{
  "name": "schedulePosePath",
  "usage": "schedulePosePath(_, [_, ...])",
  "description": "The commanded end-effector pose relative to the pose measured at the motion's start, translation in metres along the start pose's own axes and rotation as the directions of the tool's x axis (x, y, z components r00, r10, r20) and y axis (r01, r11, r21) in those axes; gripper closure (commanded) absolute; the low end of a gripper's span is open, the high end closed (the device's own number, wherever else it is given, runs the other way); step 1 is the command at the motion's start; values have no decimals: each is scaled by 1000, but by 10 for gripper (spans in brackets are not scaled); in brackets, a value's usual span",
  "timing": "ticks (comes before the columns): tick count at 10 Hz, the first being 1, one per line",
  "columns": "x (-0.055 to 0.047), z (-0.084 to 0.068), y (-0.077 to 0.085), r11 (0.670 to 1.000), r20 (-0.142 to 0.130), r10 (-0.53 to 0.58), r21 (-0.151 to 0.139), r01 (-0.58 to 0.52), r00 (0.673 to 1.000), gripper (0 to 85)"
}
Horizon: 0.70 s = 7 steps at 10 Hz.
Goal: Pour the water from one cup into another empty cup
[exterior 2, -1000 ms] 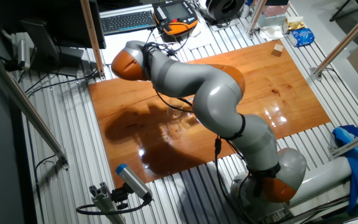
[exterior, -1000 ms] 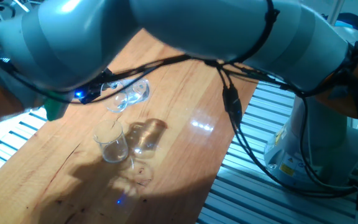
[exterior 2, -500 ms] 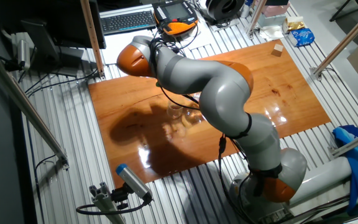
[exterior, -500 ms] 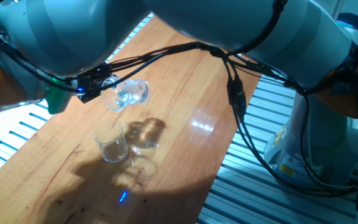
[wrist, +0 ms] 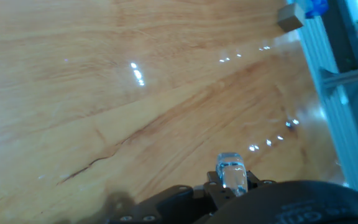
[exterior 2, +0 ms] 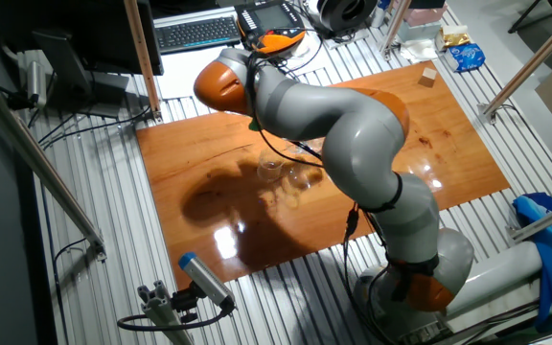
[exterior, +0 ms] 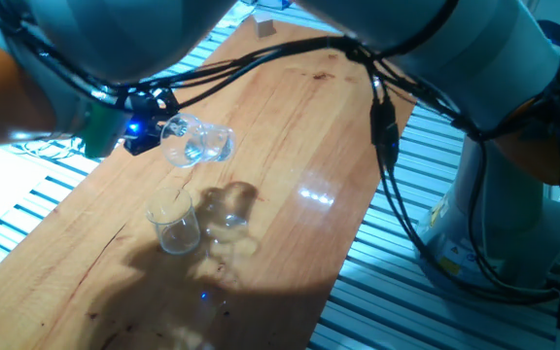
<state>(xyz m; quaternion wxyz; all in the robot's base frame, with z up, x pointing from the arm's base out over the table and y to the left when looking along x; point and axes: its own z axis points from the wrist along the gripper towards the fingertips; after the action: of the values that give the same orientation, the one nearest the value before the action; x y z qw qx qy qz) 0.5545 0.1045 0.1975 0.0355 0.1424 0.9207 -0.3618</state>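
The clear glass mug [exterior: 200, 146] hangs tilted almost on its side above the wooden table [exterior: 299, 117]. My gripper [exterior: 144, 130] is shut on it from the left. A little clear water glints inside the mug. The handleless tumbler [exterior: 175, 222] stands upright on the table just below and in front of the mug; I cannot tell whether it holds water. In the other fixed view the glasses [exterior 2: 272, 170] show faintly beside my arm. In the hand view only a clear piece of the mug [wrist: 232, 175] shows at the gripper, over bare wood.
My arm's cables [exterior: 385, 136] hang over the right side of the table. A small wooden block [exterior 2: 429, 77] and a blue packet [exterior 2: 466, 57] lie at the far corner. A keyboard [exterior 2: 197, 32] sits beyond the table's edge. Ribbed metal surrounds the table.
My arm has shifted only slightly over the second, uncovering more of the table. The gripper and tilted mug have moved slightly. The tumbler has not moved.
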Motion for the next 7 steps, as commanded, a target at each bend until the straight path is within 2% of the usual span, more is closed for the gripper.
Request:
schedulePosePath(1, [-1, 3, -1, 999, 0, -13, -30, 13, 1000, 850])
schedulePosePath(2, [-2, 7, -1, 998, 6, -22, -50, 22, 1000, 850])
schedulePosePath(4, [-2, 9, -4, 997, 14, -36, -66, 36, 999, 850])
schedulePosePath(6, [-3, 12, -6, 992, 22, -56, -115, 59, 998, 850])
schedulePosePath(7, [-3, 13, -7, 990, 28, -65, -122, 68, 998, 850])
